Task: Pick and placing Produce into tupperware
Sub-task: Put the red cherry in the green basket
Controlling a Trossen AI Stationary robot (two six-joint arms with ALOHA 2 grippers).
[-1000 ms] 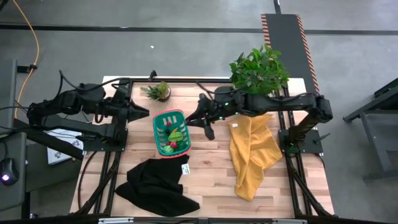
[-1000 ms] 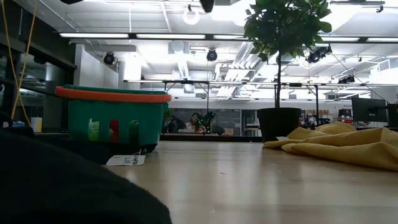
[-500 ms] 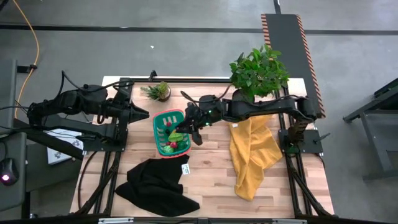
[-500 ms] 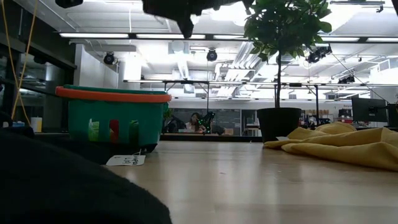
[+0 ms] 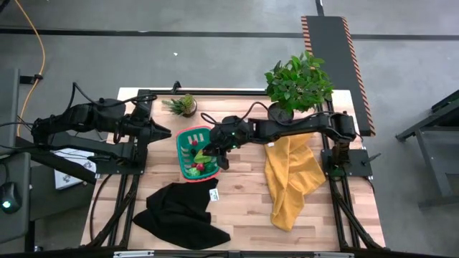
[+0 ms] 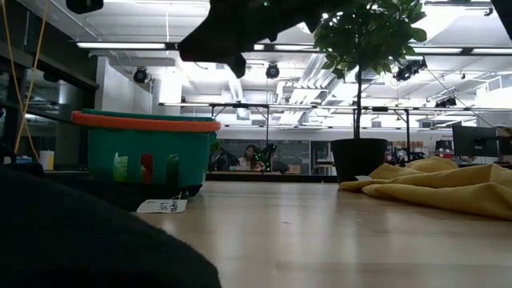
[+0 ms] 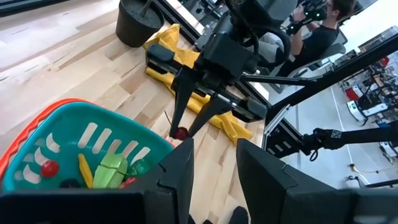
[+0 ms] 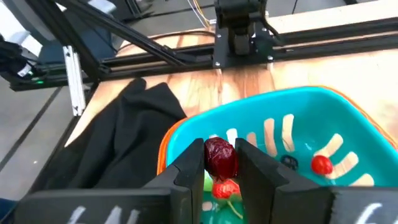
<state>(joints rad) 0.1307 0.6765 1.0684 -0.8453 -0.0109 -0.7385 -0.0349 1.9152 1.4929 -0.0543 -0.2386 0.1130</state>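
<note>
The teal tupperware basket (image 5: 185, 147) with its red-pink rim stands at the table's left centre, also in the low view (image 6: 144, 152). Inside lie green, yellow and red produce pieces (image 7: 109, 171). My right gripper (image 5: 214, 153) hangs over the basket's right side, shut on a small dark red piece of produce (image 8: 219, 157). My left gripper (image 7: 214, 162) waits raised at the table's left edge, open, with nothing between its fingers. My right gripper pinches the dark red produce by its two sides (image 8: 217, 163) between its two fingertips. The fingers slant downward from the table's right side. The piece is lifted clear, above the basket's inside near its right rim (image 7: 163, 144).
A black cloth (image 5: 179, 211) with a white tag (image 5: 213, 193) lies near the front left. A yellow cloth (image 5: 290, 175) lies at the right. A large potted plant (image 5: 297, 82) stands at the far right, a small one (image 5: 183, 105) behind the basket.
My right gripper has gone down and toward the table's left edge, from beside the basket to over its right side. It stayed shut on the dark red piece. In the low view it has come into the picture from above.
</note>
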